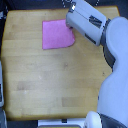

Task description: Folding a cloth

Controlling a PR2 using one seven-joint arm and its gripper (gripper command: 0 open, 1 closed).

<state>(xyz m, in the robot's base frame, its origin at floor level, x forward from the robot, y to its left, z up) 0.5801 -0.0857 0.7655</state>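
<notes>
Pink cloth (57, 34) lies flat toward the far side of the wooden surface (50, 75), and I have the arm (87, 22) over its corner at the exterior view's right, presumably to lift it (jaws hidden, so I cannot tell their state).

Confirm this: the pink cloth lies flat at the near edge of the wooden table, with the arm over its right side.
Not the near edge. In the exterior view the cloth lies flat near the table's far edge, at the top of the picture. The arm does cover its right side.
</notes>
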